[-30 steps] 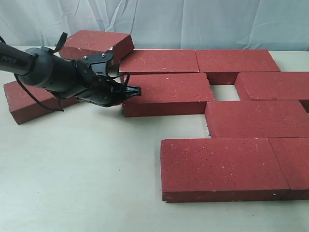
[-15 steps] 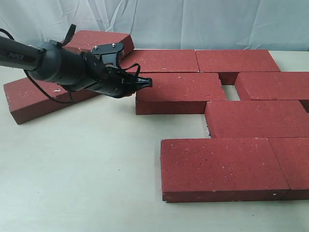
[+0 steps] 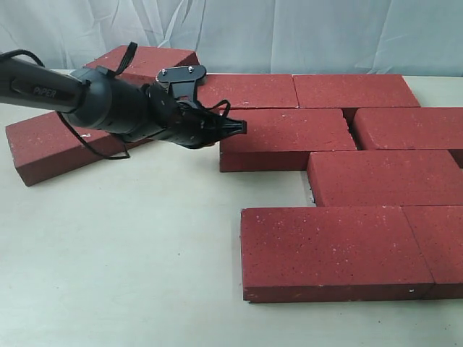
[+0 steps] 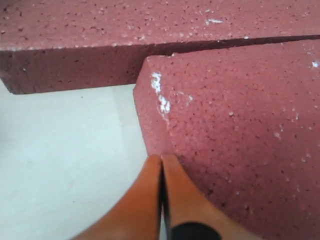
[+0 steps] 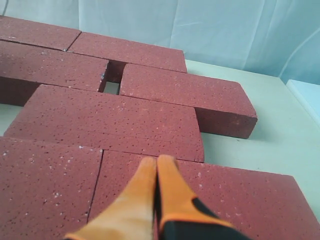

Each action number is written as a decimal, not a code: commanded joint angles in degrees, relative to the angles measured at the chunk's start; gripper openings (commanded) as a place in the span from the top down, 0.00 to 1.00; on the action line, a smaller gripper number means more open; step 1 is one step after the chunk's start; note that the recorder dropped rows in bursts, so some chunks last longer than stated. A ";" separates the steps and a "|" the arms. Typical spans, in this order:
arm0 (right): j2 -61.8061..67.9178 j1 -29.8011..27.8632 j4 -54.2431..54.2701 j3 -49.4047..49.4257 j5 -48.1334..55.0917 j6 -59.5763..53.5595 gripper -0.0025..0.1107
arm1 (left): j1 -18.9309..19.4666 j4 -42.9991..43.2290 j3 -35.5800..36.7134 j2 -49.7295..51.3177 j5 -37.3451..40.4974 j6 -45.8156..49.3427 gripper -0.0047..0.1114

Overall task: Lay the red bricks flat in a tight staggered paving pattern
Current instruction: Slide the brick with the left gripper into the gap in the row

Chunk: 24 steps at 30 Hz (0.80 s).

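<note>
A: Left gripper (image 3: 238, 128), how is it sitting?

B: Clenched on nothing. Its orange fingers (image 4: 142, 200) are pressing flat together, and the tips are touching the short left end of the second-row brick (image 3: 286, 134).

A: And that brick?

B: It is lying flat on the table (image 3: 130, 260). Its long rear edge is running tight along the back-row brick (image 3: 242, 90), which is reaching past that end. Its other end is sitting just beside the right second-row brick (image 3: 409, 124), with only a thin dark slit showing between them.

A: Right gripper (image 5: 156, 161)?

B: Same posture: fingers closed together, gripping nothing. It is hanging over the front-right brick (image 5: 235, 200), near the seam with the front brick (image 3: 333, 249). It is not touching the surface.

A: Rest of the paving?

B: The far back-row brick (image 3: 354, 90) is butting end to end with the first one. The third-row brick (image 3: 383, 177) is lying against the second row, its left end offset from the joint above. The two front ones are lying seam to seam, offset again.

A: Strays?

B: Two, off to the left. The skewed brick (image 3: 43, 148) is lying flat at an angle, partly behind the arm. The back-left brick (image 3: 148, 61) is sitting at the rear, its near end hidden by the arm.
</note>
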 commanded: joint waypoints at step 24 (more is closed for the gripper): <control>-0.37 -0.22 0.04 0.08 -0.49 -0.12 0.98 | 3.69 -5.94 -3.26 3.38 7.67 -0.21 0.96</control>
